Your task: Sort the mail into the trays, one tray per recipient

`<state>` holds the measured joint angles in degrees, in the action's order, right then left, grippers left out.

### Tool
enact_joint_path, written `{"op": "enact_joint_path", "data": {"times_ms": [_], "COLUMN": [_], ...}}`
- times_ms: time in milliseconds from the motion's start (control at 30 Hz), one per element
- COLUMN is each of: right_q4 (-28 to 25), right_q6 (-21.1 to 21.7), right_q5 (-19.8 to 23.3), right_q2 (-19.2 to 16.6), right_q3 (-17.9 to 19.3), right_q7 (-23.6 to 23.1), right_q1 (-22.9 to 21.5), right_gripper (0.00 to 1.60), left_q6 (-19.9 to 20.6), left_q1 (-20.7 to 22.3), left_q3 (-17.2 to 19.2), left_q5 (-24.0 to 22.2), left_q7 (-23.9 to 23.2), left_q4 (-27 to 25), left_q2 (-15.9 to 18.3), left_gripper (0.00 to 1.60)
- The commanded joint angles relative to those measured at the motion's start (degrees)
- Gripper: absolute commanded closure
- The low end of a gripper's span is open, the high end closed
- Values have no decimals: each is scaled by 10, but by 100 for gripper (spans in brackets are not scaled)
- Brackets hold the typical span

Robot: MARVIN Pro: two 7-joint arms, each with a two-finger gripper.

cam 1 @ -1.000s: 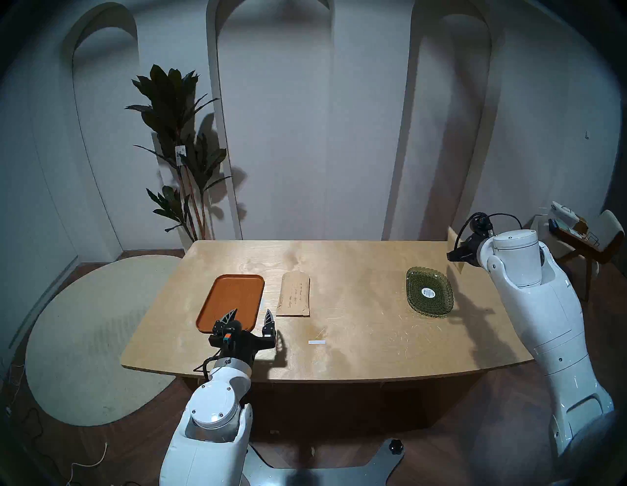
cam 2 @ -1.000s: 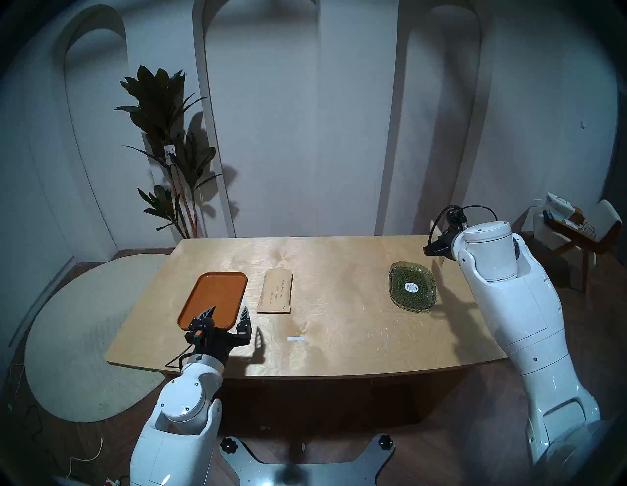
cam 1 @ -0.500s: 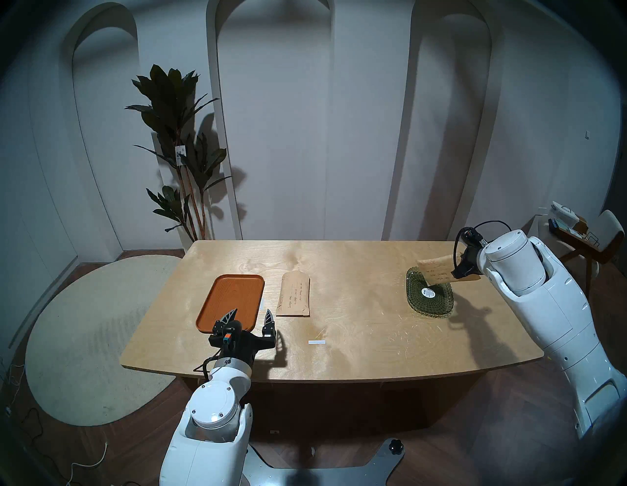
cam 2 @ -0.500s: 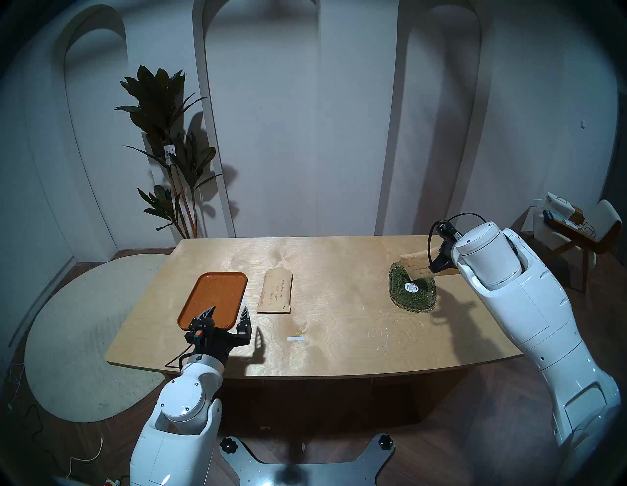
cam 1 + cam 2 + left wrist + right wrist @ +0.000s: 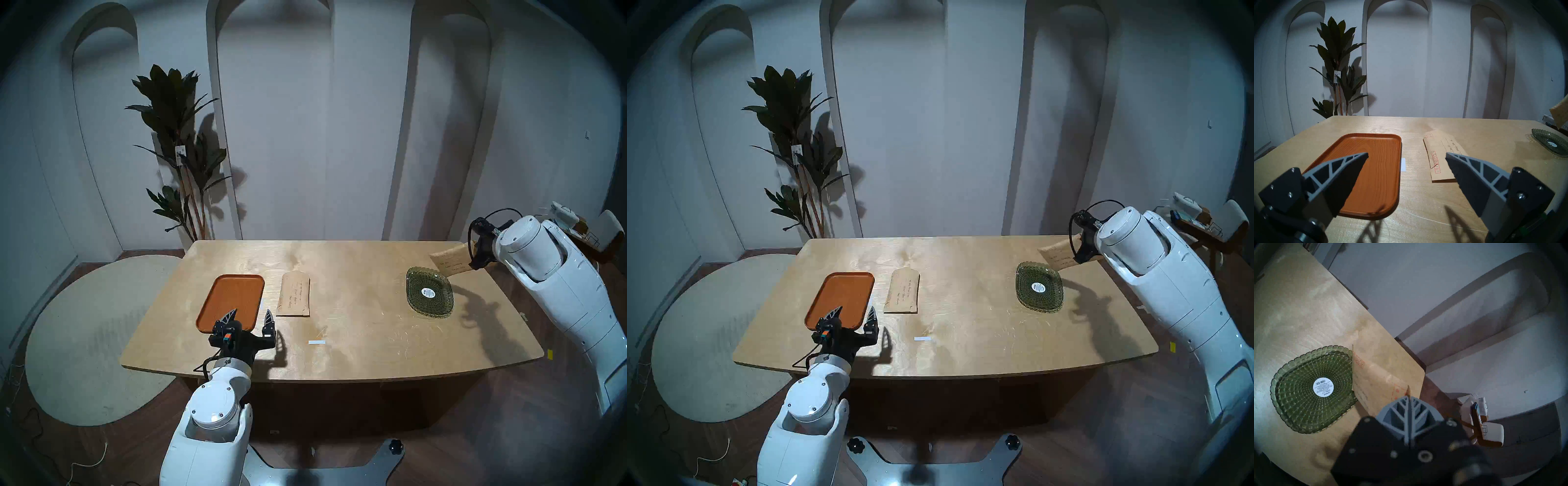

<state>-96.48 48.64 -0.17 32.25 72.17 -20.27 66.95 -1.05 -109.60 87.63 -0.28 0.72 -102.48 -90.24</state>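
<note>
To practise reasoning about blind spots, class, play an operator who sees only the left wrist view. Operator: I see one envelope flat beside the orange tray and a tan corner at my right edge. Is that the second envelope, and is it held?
Observer: Yes. The right gripper is shut on the second envelope, its fingers pinching one edge.

Operator: Is it in the green dish?

Observer: Not yet. It is held off the table at the far right rim of the green dish, which holds only its round sticker.

Operator: Anything near my gripper that I miss?

Observer: A small white tape strip lies on the table to the right of your open left gripper.
</note>
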Motion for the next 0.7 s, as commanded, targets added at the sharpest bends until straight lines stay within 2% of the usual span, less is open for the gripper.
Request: {"op": "enact_joint_path", "data": {"times_ms": [0,267,667], "right_q4": [-5,21,97], "right_q6": [-13,-22,-46], "right_q5": [-5,-15,-38], "right_q2": [-28,-13,34], "right_q3": [8,-1,-29], "right_q7": [-9,-5,4], "right_q1": [-8,-6,-68], "right_gripper": [160,160,160], "left_q6": [-2,-2,-3], "left_q1": [3,3,3], "left_q3": [1,1,1], "left_q5": [0,0,0], "left_q7": [0,0,0], "left_q4": [-14,-14,-13], "left_q2": [0,0,0], "left_gripper": [0,0,0]}}
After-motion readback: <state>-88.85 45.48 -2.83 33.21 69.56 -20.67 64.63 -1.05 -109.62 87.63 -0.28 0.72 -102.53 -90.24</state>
